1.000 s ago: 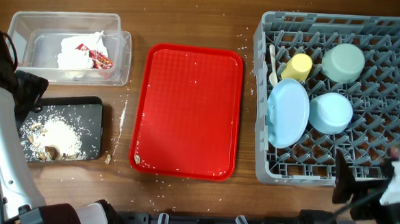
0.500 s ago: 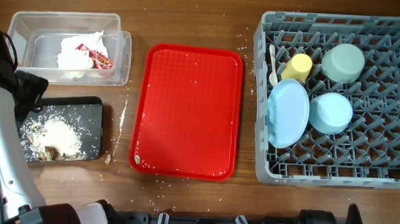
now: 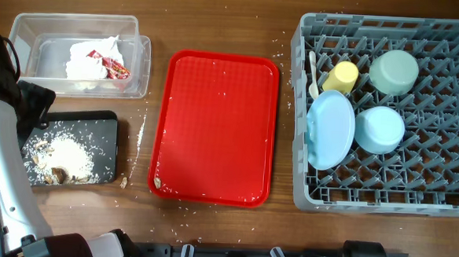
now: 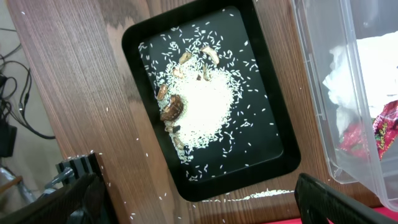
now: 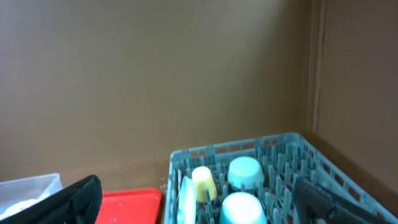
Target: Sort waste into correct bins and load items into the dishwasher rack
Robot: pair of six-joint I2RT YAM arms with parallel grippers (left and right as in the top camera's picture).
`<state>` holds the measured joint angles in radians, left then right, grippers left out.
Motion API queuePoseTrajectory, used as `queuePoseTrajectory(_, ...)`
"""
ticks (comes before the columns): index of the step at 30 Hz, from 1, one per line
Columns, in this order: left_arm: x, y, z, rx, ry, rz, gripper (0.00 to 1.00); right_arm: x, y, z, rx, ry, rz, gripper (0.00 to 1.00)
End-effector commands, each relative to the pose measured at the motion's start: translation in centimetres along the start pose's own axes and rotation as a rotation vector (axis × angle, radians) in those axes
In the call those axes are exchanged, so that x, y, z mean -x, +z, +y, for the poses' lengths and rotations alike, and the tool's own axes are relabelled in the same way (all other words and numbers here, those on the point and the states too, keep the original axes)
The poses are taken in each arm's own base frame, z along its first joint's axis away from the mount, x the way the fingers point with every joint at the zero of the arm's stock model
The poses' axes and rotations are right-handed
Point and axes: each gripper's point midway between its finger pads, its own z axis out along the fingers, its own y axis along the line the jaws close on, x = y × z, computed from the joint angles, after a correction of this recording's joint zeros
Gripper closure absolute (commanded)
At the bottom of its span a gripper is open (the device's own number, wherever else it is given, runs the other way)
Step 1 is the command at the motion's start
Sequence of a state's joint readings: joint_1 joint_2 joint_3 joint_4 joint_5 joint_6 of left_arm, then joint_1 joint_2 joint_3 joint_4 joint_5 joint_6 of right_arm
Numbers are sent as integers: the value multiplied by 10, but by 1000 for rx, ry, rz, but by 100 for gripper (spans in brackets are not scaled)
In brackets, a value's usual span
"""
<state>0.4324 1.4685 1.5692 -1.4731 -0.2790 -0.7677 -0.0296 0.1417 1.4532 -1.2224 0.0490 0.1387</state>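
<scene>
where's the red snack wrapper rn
Overhead view, upper left: the red snack wrapper lies inside the clear tub, against the crumpled white napkin, beyond the black tray.

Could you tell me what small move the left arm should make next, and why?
Probably shift the open left gripper toward the stray food scrap lying on the table just beside the black tray. The dishwasher rack is already loaded, and that scrap looks unsorted.

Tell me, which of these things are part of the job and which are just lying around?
Job: clear tub, napkin, wrapper, black tray, food scraps, rack, yellow cup, green bowl, blue bowl, blue plate, white utensil.
Lying about: red serving tray, stray grains.
</scene>
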Motion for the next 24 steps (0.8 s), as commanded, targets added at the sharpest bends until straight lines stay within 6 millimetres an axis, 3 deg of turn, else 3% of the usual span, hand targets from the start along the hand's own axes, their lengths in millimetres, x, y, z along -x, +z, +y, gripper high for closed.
queuePoseTrajectory(1,2,0,1,0,-4,-4,0,-18,-3,-2,-1,19,-56,0)
queuePoseTrajectory(11,2,0,1,0,-4,-4,0,-51,73,3,35,17,-24,0)
queuePoseTrajectory(18,2,0,1,0,-4,-4,0,-71,133,14,110,-50,-118,0)
queuePoseTrajectory(24,2,0,1,0,-4,-4,0,-91,165,20,166,-67,-204,0)
